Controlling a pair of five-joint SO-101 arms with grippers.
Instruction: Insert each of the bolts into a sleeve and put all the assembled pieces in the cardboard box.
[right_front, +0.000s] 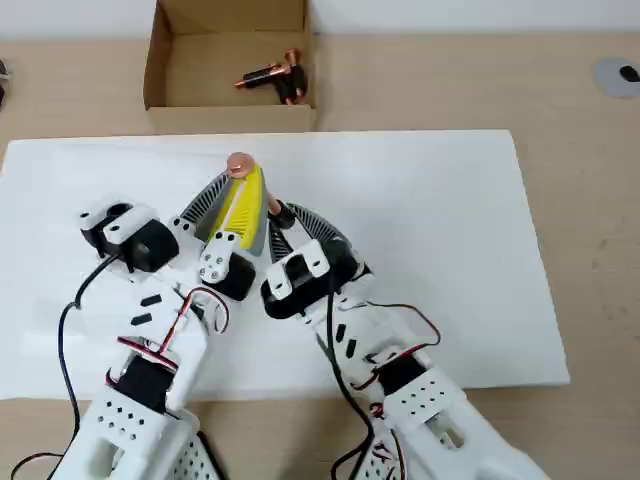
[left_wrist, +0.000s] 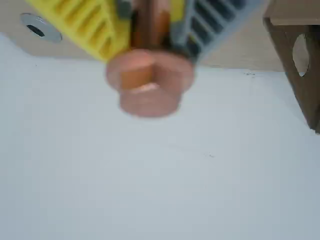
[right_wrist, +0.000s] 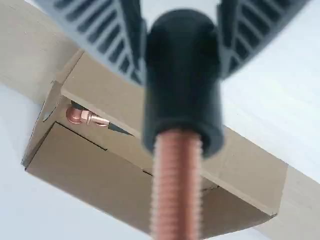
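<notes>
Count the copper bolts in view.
3. One bolt in the left end effector, threaded into the sleeve in the right end effector; two bolts apparently crossed in the cardboard box, maybe hiding others.

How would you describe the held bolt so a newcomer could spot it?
Find the white board before the cardboard box. Near its far edge, the left pincer, with one yellow finger, grips the copper bolt. The other bolts lie inside the box.

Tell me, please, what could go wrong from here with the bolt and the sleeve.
1. The bolt shows much bare thread outside the sleeve; if the left claw lets go early, it may slide out.
2. The right claw sits close beside the left, so a push inward could knock them together or skew the bolt.
</notes>
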